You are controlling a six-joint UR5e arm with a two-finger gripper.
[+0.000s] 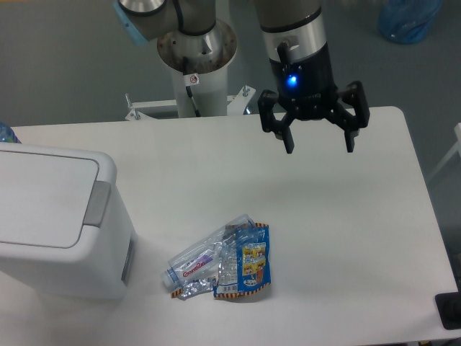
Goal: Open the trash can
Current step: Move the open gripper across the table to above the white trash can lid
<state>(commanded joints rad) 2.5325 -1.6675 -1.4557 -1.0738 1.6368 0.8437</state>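
The table (216, 180) holds everything here. At its left edge stands the trash can (65, 238), lid (39, 198) flat and shut, so the opening looks not yet begun; what is inside cannot be seen. The grey push tab (96, 204) on the lid's right side appears untouched. The gripper (319, 150) hangs over the far side of the table, well apart from the can, fingers spread wide and holding nothing. A crushed clear bottle (205, 259) and a blue wrapper (248, 267) lie just right of the can.

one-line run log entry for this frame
phase: approach not begun | pincer: open, empty, above table far side | trash can: lid shut, left edge | bottle and wrapper: lying beside can
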